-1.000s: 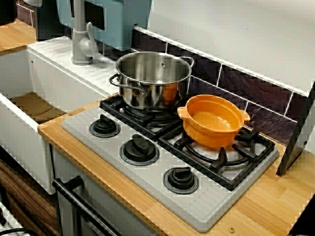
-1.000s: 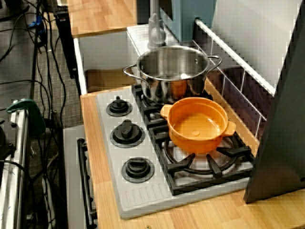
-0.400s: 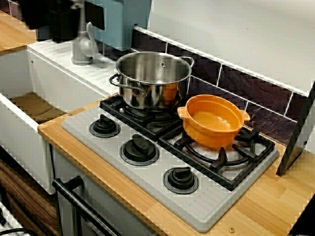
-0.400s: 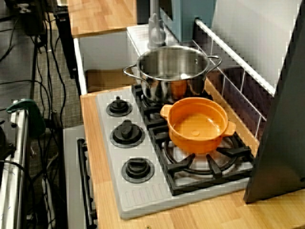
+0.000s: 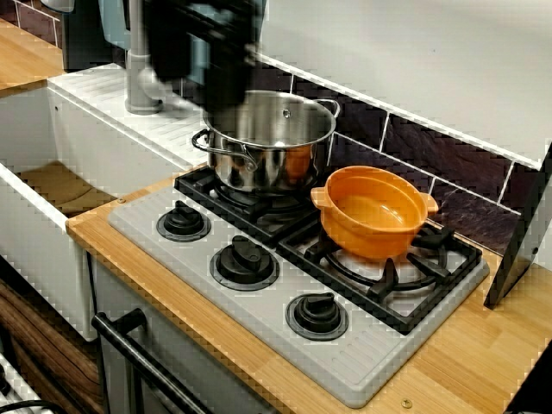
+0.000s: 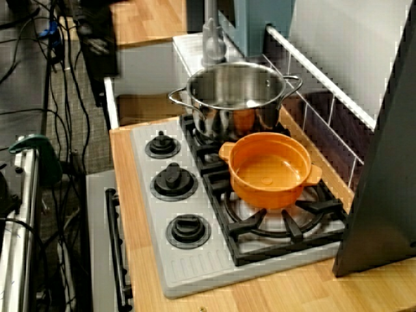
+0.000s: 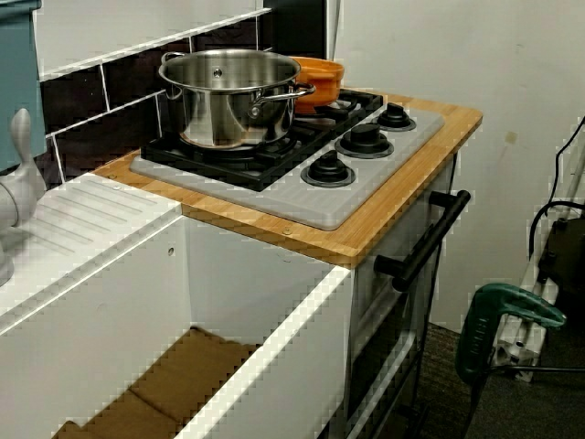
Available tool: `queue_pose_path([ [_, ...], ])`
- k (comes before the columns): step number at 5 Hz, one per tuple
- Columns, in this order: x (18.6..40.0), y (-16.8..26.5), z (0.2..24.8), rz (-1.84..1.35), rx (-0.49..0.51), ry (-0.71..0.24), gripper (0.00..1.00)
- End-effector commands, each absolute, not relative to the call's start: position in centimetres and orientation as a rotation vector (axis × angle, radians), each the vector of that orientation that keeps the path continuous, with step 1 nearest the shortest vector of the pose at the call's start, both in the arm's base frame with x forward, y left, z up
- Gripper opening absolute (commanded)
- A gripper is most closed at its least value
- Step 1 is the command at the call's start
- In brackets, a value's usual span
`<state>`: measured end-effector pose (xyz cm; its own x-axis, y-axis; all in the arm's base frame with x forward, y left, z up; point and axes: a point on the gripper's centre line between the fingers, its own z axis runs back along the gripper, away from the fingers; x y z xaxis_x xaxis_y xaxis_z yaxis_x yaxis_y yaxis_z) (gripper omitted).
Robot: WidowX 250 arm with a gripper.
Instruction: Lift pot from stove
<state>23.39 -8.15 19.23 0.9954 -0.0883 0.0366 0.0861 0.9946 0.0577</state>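
Half the pot point(image 7: 318, 80) behind steel pot point(image 7: 230, 96)

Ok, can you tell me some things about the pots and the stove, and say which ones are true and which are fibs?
1. The orange pot sits on a burner grate of the stove. True.
2. The orange pot has soup in it. False: it looks empty inside.
3. The steel pot stands behind the orange pot, on the other burner. True.
4. The claw is already holding the orange pot. False: it is a dark blur up by the steel pot, apart from the orange one.
5. The stove has five knobs. False: three black knobs show in a row.
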Motion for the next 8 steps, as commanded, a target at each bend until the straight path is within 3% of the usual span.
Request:
queue_pose_path([
  [1,28.5,-13.2,18.8,-0.171,0.061,-0.091,1.0],
  [3,32.4,-15.8,16.8,-0.307,0.082,-0.082,1.0],
  [5,34.8,-17.2,15.0,-0.383,0.095,-0.087,1.0],
  [8,35.9,-18.4,12.3,-0.425,0.114,-0.12,1.0],
])
